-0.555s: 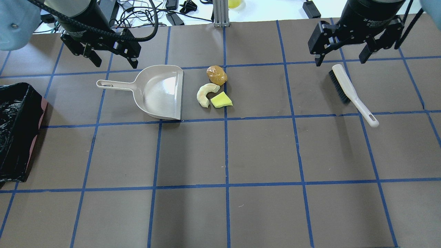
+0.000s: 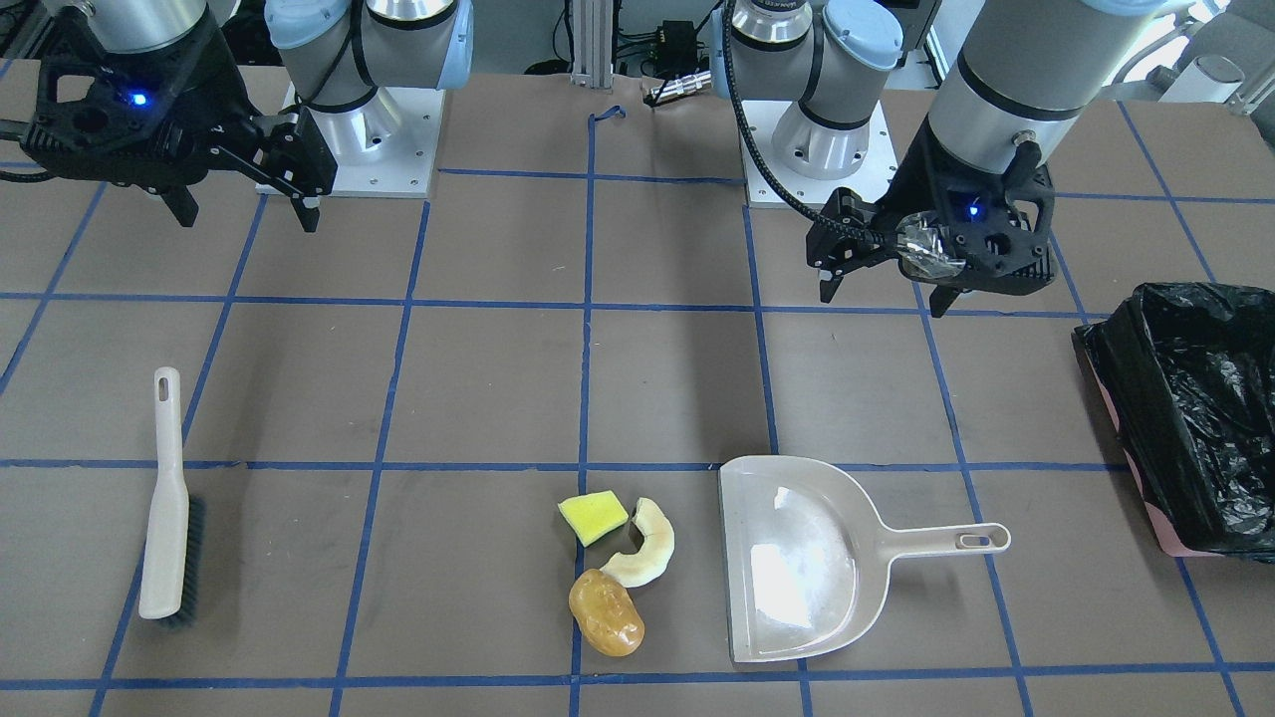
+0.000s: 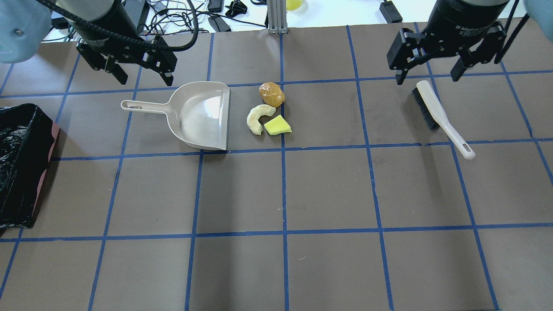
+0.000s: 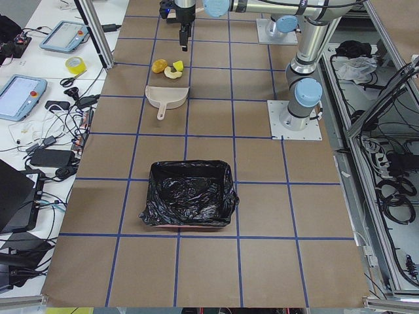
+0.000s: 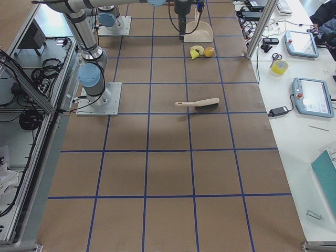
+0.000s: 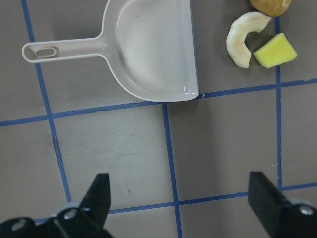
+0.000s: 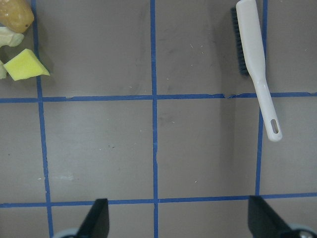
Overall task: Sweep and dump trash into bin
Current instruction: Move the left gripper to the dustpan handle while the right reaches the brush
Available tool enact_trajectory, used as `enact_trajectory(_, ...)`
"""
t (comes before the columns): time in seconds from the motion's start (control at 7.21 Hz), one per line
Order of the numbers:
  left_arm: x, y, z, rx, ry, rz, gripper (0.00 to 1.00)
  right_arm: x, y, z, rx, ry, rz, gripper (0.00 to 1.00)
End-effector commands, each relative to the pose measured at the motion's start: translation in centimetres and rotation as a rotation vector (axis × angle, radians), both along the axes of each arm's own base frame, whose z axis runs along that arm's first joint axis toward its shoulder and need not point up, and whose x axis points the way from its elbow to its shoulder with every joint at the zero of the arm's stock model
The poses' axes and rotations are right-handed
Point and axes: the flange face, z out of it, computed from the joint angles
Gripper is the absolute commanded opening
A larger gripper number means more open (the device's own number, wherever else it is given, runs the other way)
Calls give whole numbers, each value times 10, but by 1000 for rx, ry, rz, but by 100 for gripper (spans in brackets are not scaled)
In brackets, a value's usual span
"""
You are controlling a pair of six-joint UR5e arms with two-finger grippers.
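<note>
Left pincer [image 3: 144, 80] and right pincer [image 3: 427, 78] gape wide above table [image 3: 328, 190]; dustpan [image 3: 198, 116] mouth faces trash [image 3: 276, 126], handle toward bin [image 3: 17, 164].

Brightly and evenly lit from above, sharp throughout, with only soft shadows on the surface [image 3: 328, 190] and white glare inside the dustpan [image 3: 196, 119] and across the bin [image 2: 1200, 418] liner.

Silver tubes [image 2: 1006, 70], pale-blue joint caps [image 2: 862, 30]; black left claw [image 2: 885, 301], right claw [image 2: 249, 217]; blue LEDs [image 2: 974, 209]; ribbed cable [image 2: 734, 100].
</note>
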Motion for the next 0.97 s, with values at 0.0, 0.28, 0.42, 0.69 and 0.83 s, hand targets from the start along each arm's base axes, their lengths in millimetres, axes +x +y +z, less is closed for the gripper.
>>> enact_trajectory(0.0, 18, -10, -12, 13, -2, -153, 100, -5, -1, -17, 24, 5, -7, 100)
enact_trajectory(0.28, 82, -26, -43, 45, 11, -372, 100, -61, -10, -34, 60, -3, 36, 100)
enact_trajectory(0.42, 114, -36, -71, 38, 13, -531, 100, -106, -16, -55, 57, -11, 66, 100)
enact_trajectory(0.69, 133, -71, -134, -44, -43, -835, 100, -146, -16, -116, 17, 25, 197, 100)
enact_trajectory(0.83, 137, -89, -150, -58, -56, -935, 100, -165, -14, -137, 48, 50, 214, 100)
